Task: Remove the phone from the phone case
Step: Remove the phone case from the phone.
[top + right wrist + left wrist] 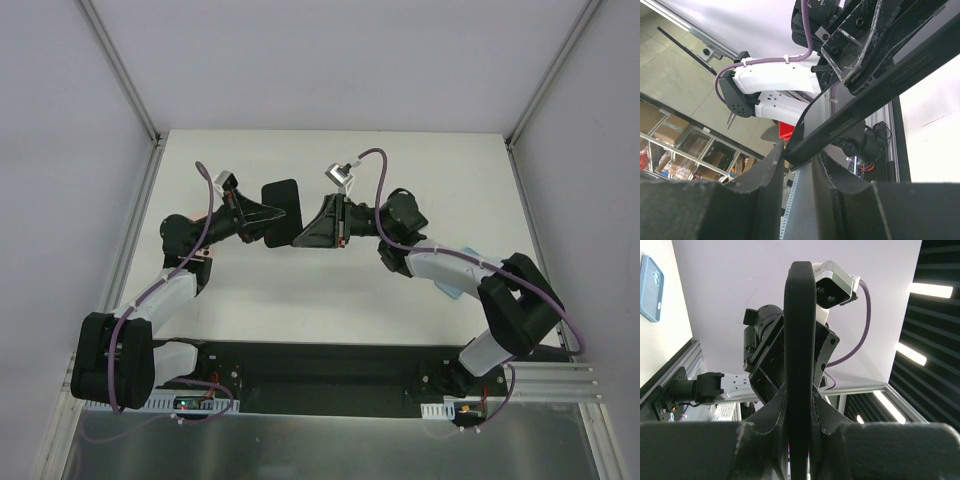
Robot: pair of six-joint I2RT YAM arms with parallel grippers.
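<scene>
A black phone in its black case (282,200) is held in the air above the middle of the table, between both grippers. I cannot tell phone from case. My left gripper (265,215) is shut on its left edge; in the left wrist view the phone (800,330) stands edge-on between the closed fingers, at my left gripper (800,395). My right gripper (308,232) grips its lower right corner. In the right wrist view the phone (880,85), with side buttons showing, has its corner pinched in my right gripper (799,155).
A light blue phone case (651,287) lies flat on the white table; in the top view it (452,291) peeks out from under the right forearm. Grey walls enclose the table on the left, back and right.
</scene>
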